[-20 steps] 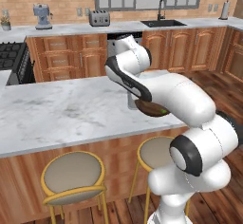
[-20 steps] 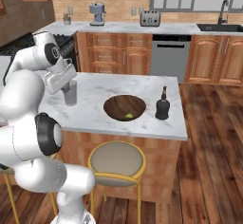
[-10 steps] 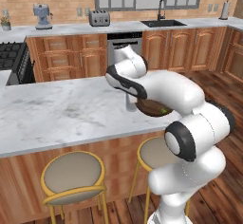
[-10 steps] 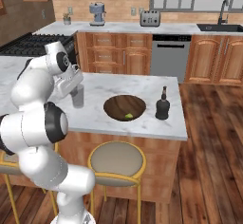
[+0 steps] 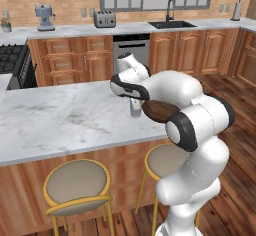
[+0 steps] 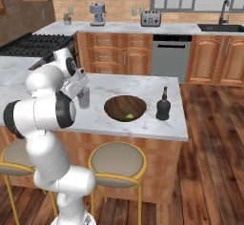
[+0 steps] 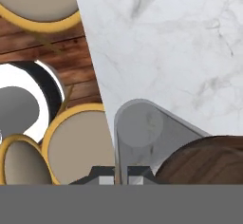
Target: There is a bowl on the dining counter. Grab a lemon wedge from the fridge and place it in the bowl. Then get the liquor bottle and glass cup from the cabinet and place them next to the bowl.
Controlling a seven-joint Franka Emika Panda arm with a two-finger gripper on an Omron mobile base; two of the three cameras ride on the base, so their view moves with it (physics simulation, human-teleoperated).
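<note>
Carrying the glass cup clamped in its fingers, the gripper has moved rightward along the dining counter to just beside the bowl; only lowering and release remain.

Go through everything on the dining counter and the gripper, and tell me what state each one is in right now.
gripper: shut on the glass cup
glass cup: upright, beside the bowl
bowl: on the dining counter, lemon wedge inside
lemon wedge: lying in the bowl
liquor bottle: upright, stoppered, beside the bowl
</note>
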